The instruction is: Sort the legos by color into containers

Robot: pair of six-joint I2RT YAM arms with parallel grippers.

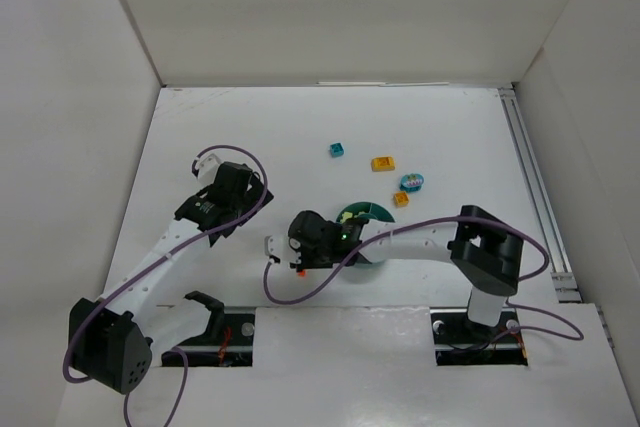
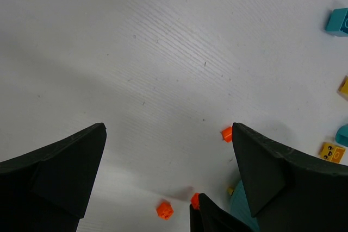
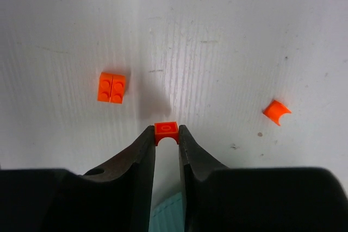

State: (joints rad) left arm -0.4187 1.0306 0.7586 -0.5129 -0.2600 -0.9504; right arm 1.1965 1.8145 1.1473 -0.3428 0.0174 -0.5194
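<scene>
Right gripper [image 3: 166, 135] | pinching small studded orange brick [image 3: 166, 131] | ribbed white table [image 3: 228, 31]

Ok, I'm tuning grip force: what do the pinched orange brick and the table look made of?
Orange brick: likely hard moulded plastic, smooth, slightly glossy; crisp edges and a moulded stud show. Table: white, matte, with fine parallel ribs and small scuffs; perhaps corrugated plastic sheet, but the look leaves it open.
</scene>
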